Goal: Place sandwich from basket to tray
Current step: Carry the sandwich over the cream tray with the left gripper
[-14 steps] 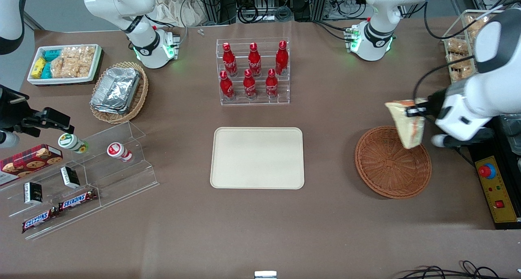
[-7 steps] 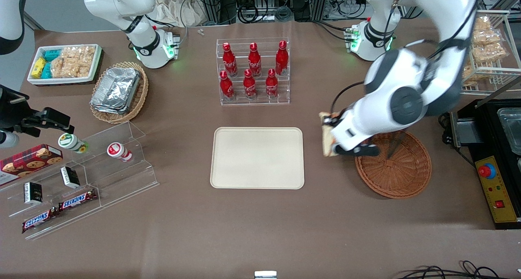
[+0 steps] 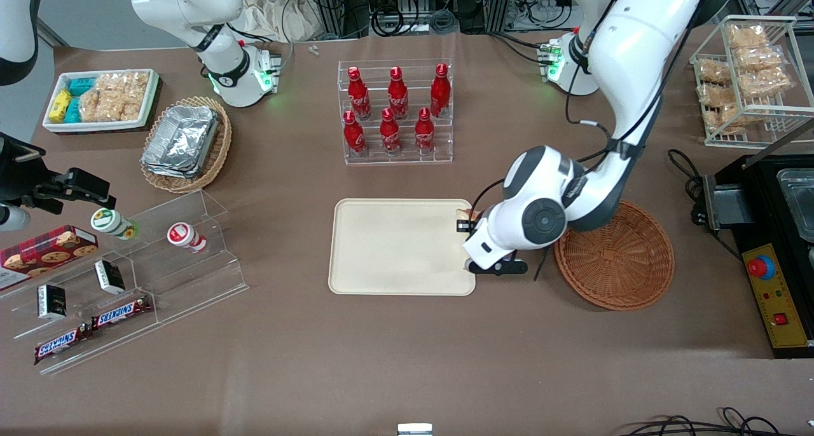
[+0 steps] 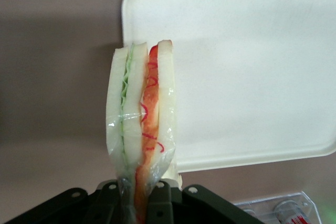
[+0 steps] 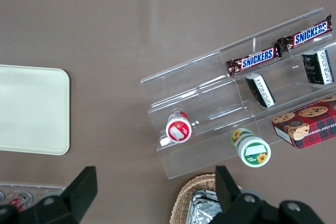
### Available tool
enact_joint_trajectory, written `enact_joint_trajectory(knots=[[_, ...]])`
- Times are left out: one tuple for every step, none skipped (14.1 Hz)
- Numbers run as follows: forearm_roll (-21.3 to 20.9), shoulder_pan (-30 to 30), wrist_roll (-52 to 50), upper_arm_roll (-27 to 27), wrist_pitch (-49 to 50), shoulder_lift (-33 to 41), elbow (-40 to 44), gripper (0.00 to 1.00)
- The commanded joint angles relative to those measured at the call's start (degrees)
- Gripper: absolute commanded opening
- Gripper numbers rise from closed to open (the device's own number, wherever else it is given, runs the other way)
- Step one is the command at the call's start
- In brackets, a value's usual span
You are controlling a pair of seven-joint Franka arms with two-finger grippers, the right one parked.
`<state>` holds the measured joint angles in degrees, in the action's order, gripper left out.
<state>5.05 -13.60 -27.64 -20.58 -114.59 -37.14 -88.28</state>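
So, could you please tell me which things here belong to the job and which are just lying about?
Job: sandwich held in the claw at the tray's edge; basket.
Lying about: cola bottles, foil containers, Snickers bars.

gripper [image 3: 469, 222] gripping the sandwich [image 4: 140, 135] above the tray [image 3: 394, 245] edge nearest the basket [image 3: 620, 258], tray surface bare beneath, bottle rack [image 3: 395, 112] standing farther from the front camera, open tabletop nearer
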Motion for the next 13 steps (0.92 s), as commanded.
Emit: enact_joint_trajectory(knots=[[-3.8, -3.0, -4.6, 0.5, -3.3, -2.9, 1.4, 0.0], [-5.2, -3.4, -6.9, 0.5, -4.1, -3.4, 1.3, 0.0], [-6.3, -3.9, -8.7, 0.5, -4.2, -3.9, 1.2, 0.0], [-6.6, -4.1, -9.2, 0.5, -4.3, -4.6, 1.3, 0.0], [-6.6, -4.1, -9.2, 0.5, -4.7, -5.1, 1.4, 0.0], [-6.6, -4.2, -9.2, 0.5, -5.3, -5.2, 1.4, 0.0], [-6.6, -4.2, -9.3, 0.5, -5.5, -5.3, 1.4, 0.0], [-6.6, -4.2, -9.2, 0.5, -5.6, -5.7, 1.4, 0.0], [-6.6, -4.2, -9.1, 0.5, -5.6, -5.9, 1.4, 0.0], [-7.2, -4.2, -8.9, 0.5, -5.6, -6.1, 1.4, 0.12], [-7.6, -4.2, -8.5, 0.5, -5.7, -6.2, 1.4, 0.51], [-7.7, -4.1, -8.4, 0.5, -6.0, -6.2, 1.4, 0.68], [-7.6, -4.0, -8.4, 0.5, -6.0, -6.2, 1.4, 0.8]])
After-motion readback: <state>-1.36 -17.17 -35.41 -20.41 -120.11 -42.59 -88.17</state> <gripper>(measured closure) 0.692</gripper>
